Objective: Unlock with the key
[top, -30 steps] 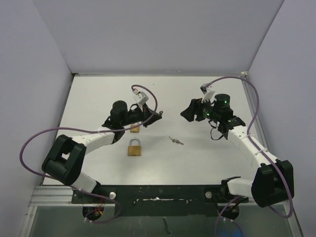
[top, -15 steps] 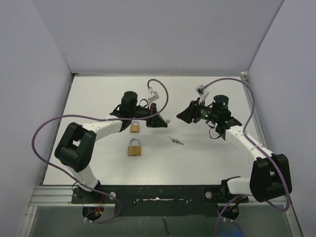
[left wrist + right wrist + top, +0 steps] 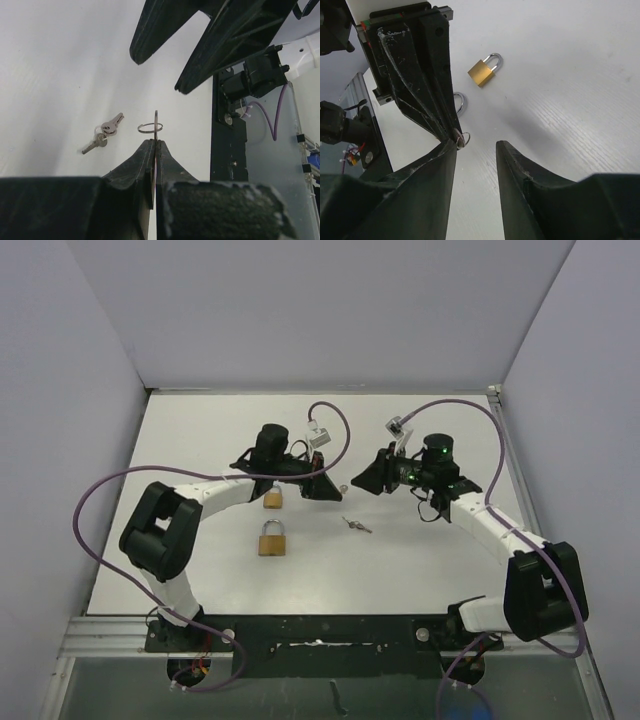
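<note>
Left hand [image 3: 322, 486], mid-frame in the top view, is clamped on a key [image 3: 341, 486] whose long axis points right, straight at the right hand [image 3: 366, 480]. That hand is just beside the key, jaws narrowly apart and holding nothing, so it looks set to take it. An upper padlock [image 3: 272, 499] and a lower padlock [image 3: 272, 538] lie left of centre. Spare keys [image 3: 355, 525] lie on the table below the gap between the hands, not in the way.
</note>
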{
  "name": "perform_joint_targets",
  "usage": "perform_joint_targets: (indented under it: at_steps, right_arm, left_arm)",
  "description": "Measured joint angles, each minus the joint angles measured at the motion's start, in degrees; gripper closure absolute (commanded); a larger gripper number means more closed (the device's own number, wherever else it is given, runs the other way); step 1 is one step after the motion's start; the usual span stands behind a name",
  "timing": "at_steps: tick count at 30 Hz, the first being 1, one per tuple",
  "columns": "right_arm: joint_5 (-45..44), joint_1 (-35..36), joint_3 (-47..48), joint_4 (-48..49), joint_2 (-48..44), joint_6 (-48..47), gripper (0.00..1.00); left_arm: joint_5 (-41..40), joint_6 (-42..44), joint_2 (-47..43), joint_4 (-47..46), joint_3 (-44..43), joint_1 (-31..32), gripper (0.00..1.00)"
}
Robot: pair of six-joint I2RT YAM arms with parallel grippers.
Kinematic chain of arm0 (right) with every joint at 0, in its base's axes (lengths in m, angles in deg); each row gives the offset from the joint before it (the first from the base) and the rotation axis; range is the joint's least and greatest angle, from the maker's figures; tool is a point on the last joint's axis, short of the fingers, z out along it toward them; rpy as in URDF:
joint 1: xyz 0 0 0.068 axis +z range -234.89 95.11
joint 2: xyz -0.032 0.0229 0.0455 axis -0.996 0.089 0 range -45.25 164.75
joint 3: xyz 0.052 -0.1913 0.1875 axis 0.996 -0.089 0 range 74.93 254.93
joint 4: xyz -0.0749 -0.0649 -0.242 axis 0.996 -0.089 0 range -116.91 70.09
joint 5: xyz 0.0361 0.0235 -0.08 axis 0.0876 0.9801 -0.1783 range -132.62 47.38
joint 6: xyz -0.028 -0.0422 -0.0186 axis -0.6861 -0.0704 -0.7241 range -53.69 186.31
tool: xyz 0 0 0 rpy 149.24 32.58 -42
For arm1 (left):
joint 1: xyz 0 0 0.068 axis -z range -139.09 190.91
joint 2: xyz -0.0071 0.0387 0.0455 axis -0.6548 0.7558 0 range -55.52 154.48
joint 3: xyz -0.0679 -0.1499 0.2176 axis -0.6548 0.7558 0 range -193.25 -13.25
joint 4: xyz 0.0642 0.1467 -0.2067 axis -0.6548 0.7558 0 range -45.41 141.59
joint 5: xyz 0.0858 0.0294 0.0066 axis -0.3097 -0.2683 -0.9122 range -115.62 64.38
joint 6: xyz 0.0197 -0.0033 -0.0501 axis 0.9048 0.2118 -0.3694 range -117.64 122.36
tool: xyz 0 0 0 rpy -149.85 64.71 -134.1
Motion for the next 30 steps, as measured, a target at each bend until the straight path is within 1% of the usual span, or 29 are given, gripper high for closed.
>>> perform_joint_targets:
  at_steps: [11,26,27,29,30]
  right_arm:
    - [1.18,3.37,0.0,0.83,4.68,-0.76,0.65]
    - [2.95,4.02,0.0,2.56,5.4,-0.76,0.9]
    - [2.97,4.02,0.0,2.56,5.4,-0.76,0.92]
    - [3.06,4.02,0.0,2.56,5.4,-0.81,0.97]
    - [3.08,4.02,0.0,2.54,5.42,-0.76,0.99]
  left_arm:
    - [-0.52,0.31,1.18,0.85,-1.25,1.11,1.0]
    - [-0.52,0.72,1.18,0.87,-1.27,1.14,1.0]
    - [-0.52,0.72,1.18,0.87,-1.27,1.11,0.96]
    - [-0.55,0.9,1.27,0.85,-1.27,1.11,0.78]
    - [-0.59,1.14,1.31,0.85,-1.27,1.11,0.75]
